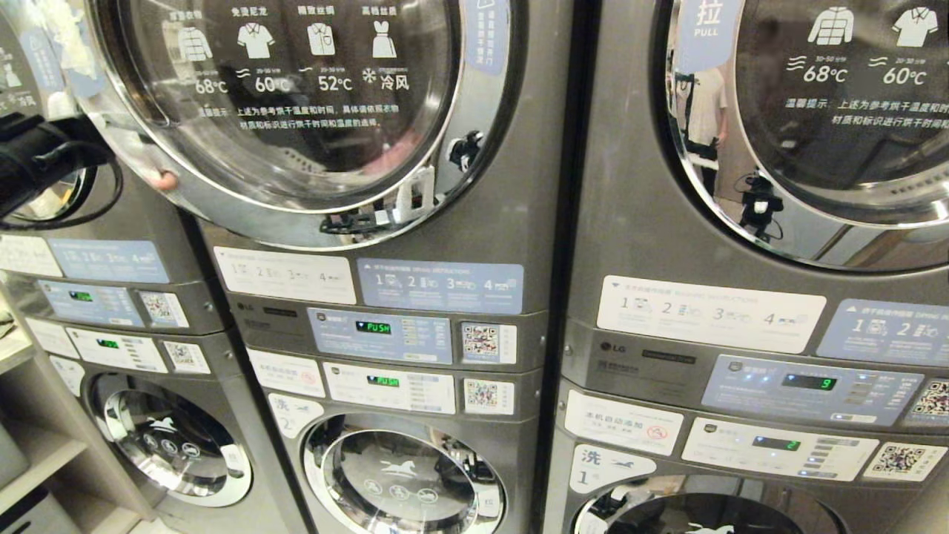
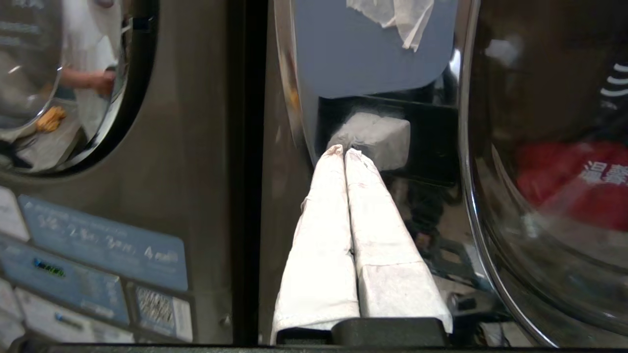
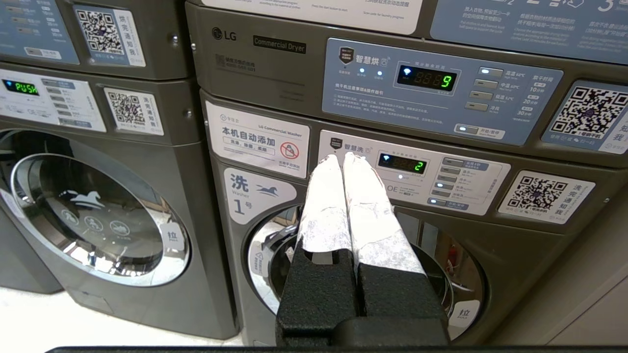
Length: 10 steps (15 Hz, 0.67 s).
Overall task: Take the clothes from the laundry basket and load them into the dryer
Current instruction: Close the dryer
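Note:
The dryer (image 1: 296, 111) is the upper drum of the middle stack, its round chrome-ringed door slightly ajar. My left arm (image 1: 33, 159) reaches in from the far left toward that door's left rim. My left gripper (image 2: 344, 151) is shut and empty, its white-wrapped fingertips at the dark handle recess (image 2: 422, 147) in the door ring, below a blue sticker. A red shape (image 2: 574, 181) shows in the door glass; I cannot tell whether it lies inside or is a reflection. My right gripper (image 3: 343, 158) is shut and empty, held low before washer no. 1 (image 3: 353, 274). The clothes and the laundry basket are out of view.
Three stacks of grey machines stand side by side, dryers above washers, with control panels (image 1: 382, 330) between. The right dryer's panel (image 3: 427, 78) shows 9. A person is reflected in the right dryer door (image 1: 704, 104). Shelving (image 1: 30, 445) stands at the far left.

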{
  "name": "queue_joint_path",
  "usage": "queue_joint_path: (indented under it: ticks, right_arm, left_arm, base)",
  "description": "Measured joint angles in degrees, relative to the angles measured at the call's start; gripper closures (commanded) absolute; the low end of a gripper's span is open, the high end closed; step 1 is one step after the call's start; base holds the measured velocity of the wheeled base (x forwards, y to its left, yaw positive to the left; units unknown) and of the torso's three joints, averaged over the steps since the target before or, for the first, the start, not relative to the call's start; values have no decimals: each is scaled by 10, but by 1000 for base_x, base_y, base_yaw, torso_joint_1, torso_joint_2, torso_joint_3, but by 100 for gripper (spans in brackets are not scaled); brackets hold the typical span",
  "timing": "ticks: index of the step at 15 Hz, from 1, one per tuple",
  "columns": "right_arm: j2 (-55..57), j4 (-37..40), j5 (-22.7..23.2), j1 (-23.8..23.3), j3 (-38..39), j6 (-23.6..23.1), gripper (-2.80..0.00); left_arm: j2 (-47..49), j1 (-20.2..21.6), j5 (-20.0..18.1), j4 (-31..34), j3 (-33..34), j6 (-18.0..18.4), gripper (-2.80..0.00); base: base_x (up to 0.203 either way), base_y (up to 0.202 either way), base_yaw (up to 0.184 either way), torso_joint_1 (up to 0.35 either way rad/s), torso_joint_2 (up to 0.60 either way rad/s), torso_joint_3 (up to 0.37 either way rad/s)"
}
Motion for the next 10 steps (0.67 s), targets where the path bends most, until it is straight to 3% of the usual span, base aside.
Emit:
queue_joint_path:
  ticks: [5, 10]
  right_arm:
    - [0, 0, 1, 0, 0, 0, 0]
    - [0, 0, 0, 0, 0, -2, 0]
  left_arm:
    - [98, -6, -44, -3, -149, -44, 0]
    - [170, -7, -76, -6, -231, -76, 0]
  base:
    - [0, 0, 0, 0, 0, 0]
    - [0, 0, 0, 0, 0, 0]
